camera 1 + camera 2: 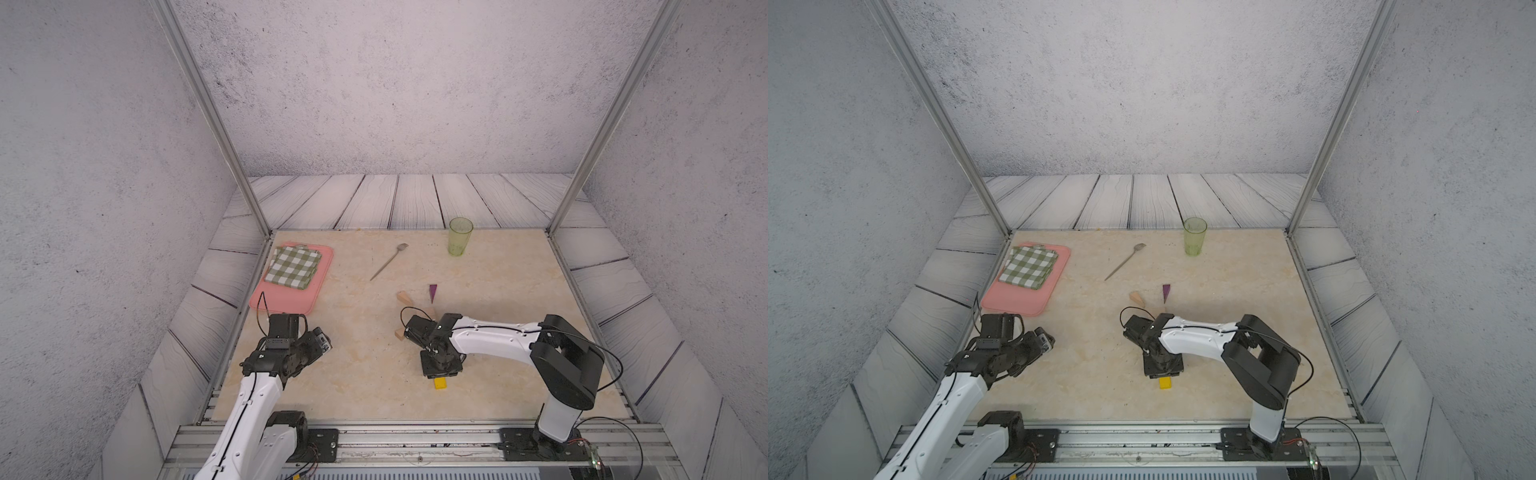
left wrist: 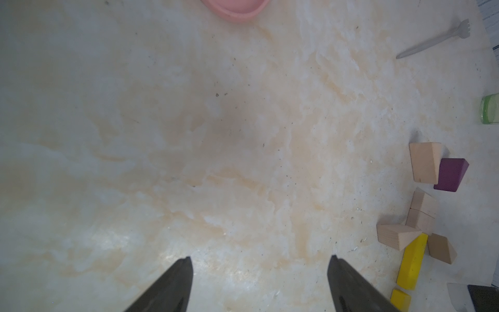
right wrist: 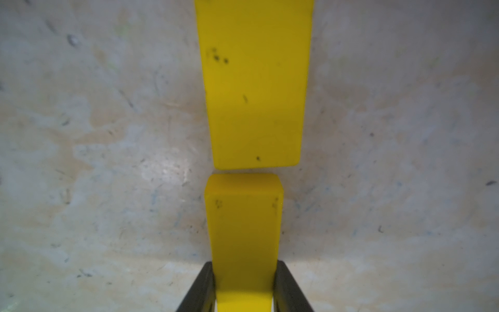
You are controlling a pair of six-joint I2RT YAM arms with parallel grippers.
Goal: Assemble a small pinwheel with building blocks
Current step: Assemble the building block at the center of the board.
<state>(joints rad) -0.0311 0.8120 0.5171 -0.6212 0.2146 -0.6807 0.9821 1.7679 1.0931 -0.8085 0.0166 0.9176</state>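
Both top views: short yellow bar (image 1: 441, 383) is showing nr table's (image 1: 332, 395) front edge. L wrist: left gripper (image 2: 262, 260) is hanging, jaws apart. R wrist: right gripper (image 3: 244, 270) is clamping it, end just beside long yellow bar (image 3: 253, 81).

My left end effector (image 2: 261, 258) has bare bench (image 1: 357, 374) from the centre to the near-left corner, while the pink tray (image 1: 286, 301) fills the far-left corner, the fork (image 1: 388, 262) and green cup (image 1: 460, 237) line the far edge, and my right arm (image 1: 490, 338), wedges (image 1: 405, 297) and yellow bar (image 1: 441, 384) crowd right of centre.
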